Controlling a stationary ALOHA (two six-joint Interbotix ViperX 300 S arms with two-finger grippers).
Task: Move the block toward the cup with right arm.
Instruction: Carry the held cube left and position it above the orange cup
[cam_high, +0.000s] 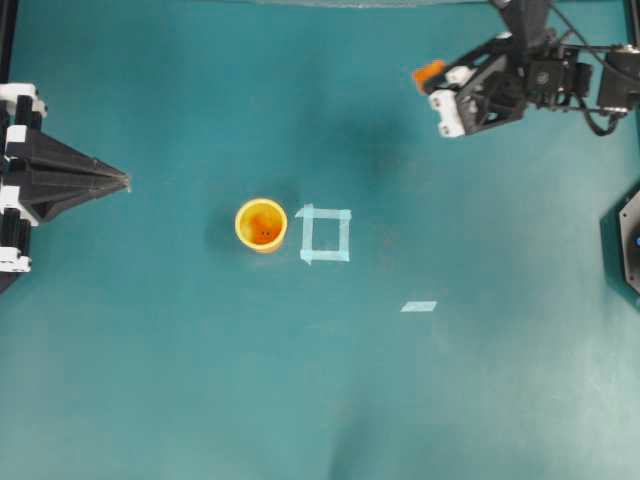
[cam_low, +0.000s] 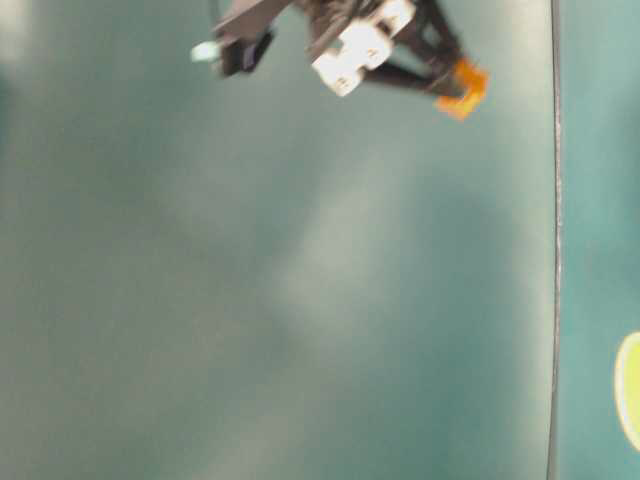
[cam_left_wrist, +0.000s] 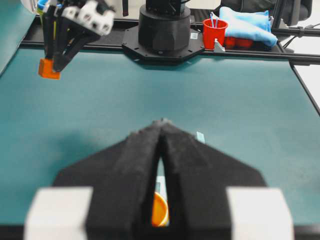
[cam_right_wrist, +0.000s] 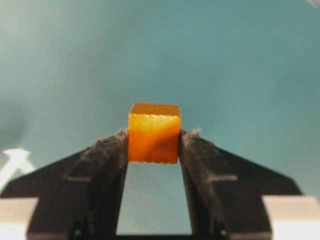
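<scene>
Right pincer (cam_right_wrist: 154, 145) grips the block (cam_right_wrist: 154, 133) between its two dark fingertips, jaws set just as wide as the cube. From the right wrist cam the block sits square: one flat face toward the lens, top edge level, side faces pressed flat against the pads. It's a cube, so no long axis to speak of; about half of it pokes out past the tips.

Overhead view: right arm (cam_high: 540, 75) is up in the top-right corner, pincer aimed left and a bit down-frame, block (cam_high: 429, 72) at its far tip, well above the worktop (cam_high: 200, 380) by the look of the table-level view, where the block (cam_low: 462, 90) hangs at the tip against the teal surface w/ nothing under it. Left wrist cam agrees: block (cam_left_wrist: 49, 69) held at the tip of the downward-angled pincer, clear of the surface.

Cup (cam_high: 261, 224) stands upright near mid-worktop, mouth up, orange inside. Block is well apart from it, up and to the right. Tape square (cam_high: 326, 234) lies just beside the cup on its right; a small tape strip (cam_high: 419, 306) sits farther right and lower.

Left pincer (cam_left_wrist: 161, 135) rests at the left edge, fingertips together, pointing toward the cup, holding nothing.
</scene>
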